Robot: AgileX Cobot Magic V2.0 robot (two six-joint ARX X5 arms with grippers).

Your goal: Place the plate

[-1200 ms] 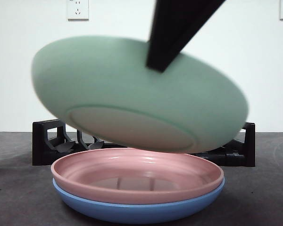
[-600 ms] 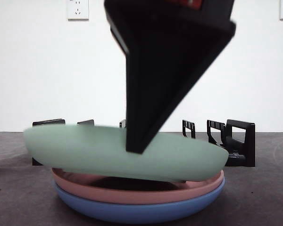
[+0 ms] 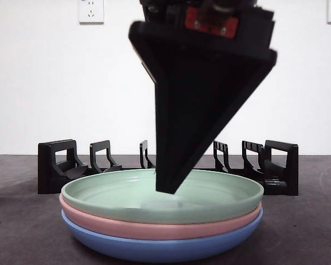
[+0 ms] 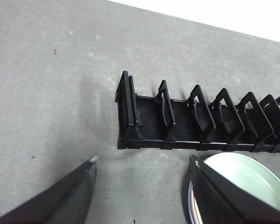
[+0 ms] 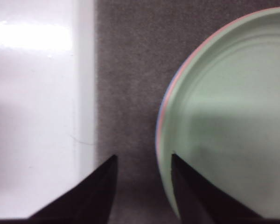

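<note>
Green plate [image 3: 209, 193] sits nested on pink plate [image 3: 154, 227], which sits on blue plate [image 3: 160, 248]; stack of 3 on grey table [image 3: 22, 221], just in front of black rack [image 3: 60, 165]. Rims look level, no tilt seen from front

R gripper [image 5: 143, 161] at the near edge of green plate: jaws apart, one jaw over the plate's inside, other outside over bare table, rim in the gap between them. From wrist cam can't tell if inner jaw touches the plate surface – prob. clear or barely so. In front view this arm is the big dark wedge coming down from above, tip low inside the green plate

L gripper [image 4: 142, 165] waits off to the side above table, jaws wide apart, holding nothing; rack [image 4: 200, 121] and a bit of the stack [image 4: 242, 186] in its view. Rack slots all look vacant

Step, my read: release – plate is down on the stack, grip let go. Placement looks essentially done

Next move calls for: lift R gripper straight up and away w/o catching the rim; inner jaw is inside the lip, so a sideways pull could drag or tip the plate. Then clear the arm off the stack
</note>
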